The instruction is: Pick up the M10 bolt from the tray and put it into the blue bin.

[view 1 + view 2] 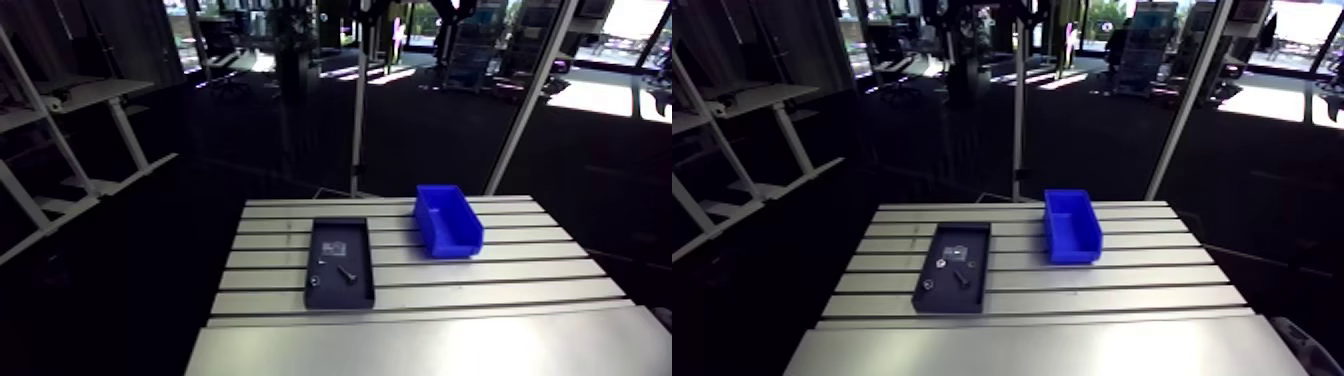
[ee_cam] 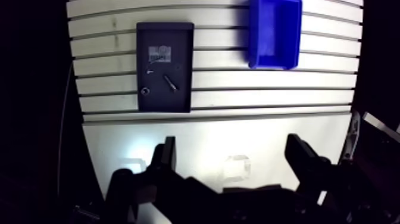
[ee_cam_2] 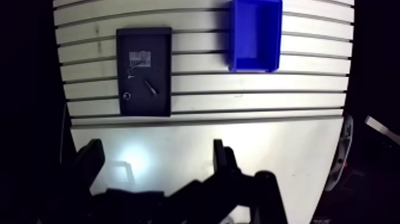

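On the tray's floor, in its near half and a little right of middle, the bolt (image 2: 171,82) lies flat and slanted, touching nothing else. It is well ahead of the gripper (image 2: 232,149) and somewhat to the left of it, far apart from both fingers (image 2: 165,158). The gripper is released: its two fingers stand wide apart with nothing between them, only the smooth near strip of the table (image 2: 268,95) showing under the gap.

A small ring (image 2: 144,91) sits left of the bolt, near the tray's near-left corner. A pale label (image 2: 159,55) lies in the far half of the tray, and a tiny bit just near it is too small to tell. The tray (image 2: 181,101) is dark, shallow and oblong, set on the slotted part of the table with its long side running near to far. The bin (image 2: 275,61) stands to the right of the tray and a little farther off, apart from it, open side up.
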Controlling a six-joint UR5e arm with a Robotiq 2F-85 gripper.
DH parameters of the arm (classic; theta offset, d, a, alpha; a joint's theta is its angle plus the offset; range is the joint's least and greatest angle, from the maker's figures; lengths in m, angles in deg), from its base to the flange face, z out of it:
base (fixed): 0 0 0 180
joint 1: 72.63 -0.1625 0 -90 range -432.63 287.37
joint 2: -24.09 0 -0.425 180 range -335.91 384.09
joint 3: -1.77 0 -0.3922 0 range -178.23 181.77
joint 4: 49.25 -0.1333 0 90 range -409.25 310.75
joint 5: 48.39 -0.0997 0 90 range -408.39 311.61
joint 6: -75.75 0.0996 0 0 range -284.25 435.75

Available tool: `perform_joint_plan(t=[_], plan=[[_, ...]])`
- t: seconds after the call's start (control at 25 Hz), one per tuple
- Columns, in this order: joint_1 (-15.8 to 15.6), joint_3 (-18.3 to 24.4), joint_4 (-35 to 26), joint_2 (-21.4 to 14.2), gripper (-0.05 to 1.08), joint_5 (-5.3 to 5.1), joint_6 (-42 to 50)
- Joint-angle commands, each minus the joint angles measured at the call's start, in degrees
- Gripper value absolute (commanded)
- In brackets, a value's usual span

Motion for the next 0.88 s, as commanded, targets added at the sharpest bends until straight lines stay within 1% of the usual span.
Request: perform_joint_plan(t=[0.04,0.44,0.52,0.88], plan=[[-3.61,-6.60,4.92,-5.81,0.01,-3.87,5.72],[-3.69,-6.86,4.92,-5.90,0.01,-3.87,6.42],[-3.69,-6.86,4.92,-5.81,0.01,-3.51,6.42],[-3.61,-6.60,5.01,-5.63,0.00,-3.34,5.63]])
